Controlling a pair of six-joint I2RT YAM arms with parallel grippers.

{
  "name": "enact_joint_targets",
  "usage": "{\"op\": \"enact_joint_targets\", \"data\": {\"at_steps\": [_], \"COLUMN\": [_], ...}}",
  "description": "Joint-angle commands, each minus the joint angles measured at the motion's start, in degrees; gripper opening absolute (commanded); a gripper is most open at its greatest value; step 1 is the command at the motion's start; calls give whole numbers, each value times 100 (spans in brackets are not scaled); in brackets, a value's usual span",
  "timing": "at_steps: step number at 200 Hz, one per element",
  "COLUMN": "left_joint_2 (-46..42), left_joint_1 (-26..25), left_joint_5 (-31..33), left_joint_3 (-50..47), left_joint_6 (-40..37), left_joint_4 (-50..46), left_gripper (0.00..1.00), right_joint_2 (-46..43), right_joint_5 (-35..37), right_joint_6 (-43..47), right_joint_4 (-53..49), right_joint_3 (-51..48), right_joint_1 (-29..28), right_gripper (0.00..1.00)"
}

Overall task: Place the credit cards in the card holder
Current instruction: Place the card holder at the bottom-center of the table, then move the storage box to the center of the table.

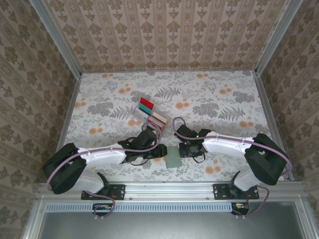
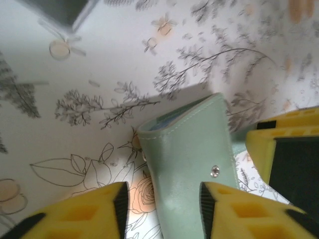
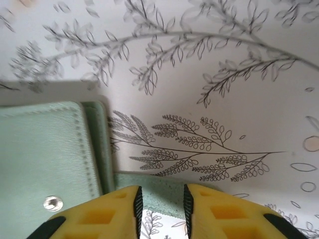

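Two blocky yellow left fingers [image 2: 75, 216] with ribbed black pads stand moderately apart. The left jaws are open over the near end of the card holder [image 2: 184, 154] without clamping it. A sliver of printed surface shows between one pad and the holder's edge, while the other pad sits over the holder's face.

The right fingers [image 3: 229, 214], of the same yellow plastic, leave only a narrow gap. A thin green flap of the card holder [image 3: 45, 149] runs across just past their tips, and it cannot be told whether the right jaws pinch it.

The holder is a flat, roughly rectangular wallet of pale grey-green, smooth and leather-like. It has a stitched border, rounded corners and a small round metal snap stud [image 2: 215, 172]. In the overhead view the card holder [image 1: 173, 158] lies flat on the surface [image 1: 224, 109] between the two wrists, near the front edge.

The credit cards [image 1: 147, 105], thin stiff rectangles in red, teal and beige, stand on edge in a clear slotted rack [image 1: 137, 114]. The rack sits just behind the left wrist, apart from the holder.

The surface has a pale covering printed with grey leaves and orange blossoms. Damask-patterned walls [image 1: 164, 35] enclose it on three sides.
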State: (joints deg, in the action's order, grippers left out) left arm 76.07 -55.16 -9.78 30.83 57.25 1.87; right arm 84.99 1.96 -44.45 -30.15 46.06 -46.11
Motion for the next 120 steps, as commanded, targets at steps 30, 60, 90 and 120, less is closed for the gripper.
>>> {"op": "enact_joint_targets", "data": {"at_steps": [30,60,90,120], "left_joint_2": [-1636,-2253,-2452,-2534], "left_joint_1": [938,1973,2565,2736], "left_joint_5": [303,-237,-491,-559], "left_joint_3": [-440,-523,-455,-463], "left_joint_6": [36,-116,-276,-263], "left_joint_4": [-729,-1052,-1369,-1443], "left_gripper": [59,60,61,61], "right_joint_2": [-481,392,1379,2137], "right_joint_5": [-325,-602,-634,-874], "right_joint_6": [1072,1994,2669,3019], "right_joint_4": [-209,-504,-898,-1134], "right_joint_3": [1228,2467,3664,4401], "right_joint_1": [666,1003,1143,1269], "right_gripper": [43,43,42,39]}}
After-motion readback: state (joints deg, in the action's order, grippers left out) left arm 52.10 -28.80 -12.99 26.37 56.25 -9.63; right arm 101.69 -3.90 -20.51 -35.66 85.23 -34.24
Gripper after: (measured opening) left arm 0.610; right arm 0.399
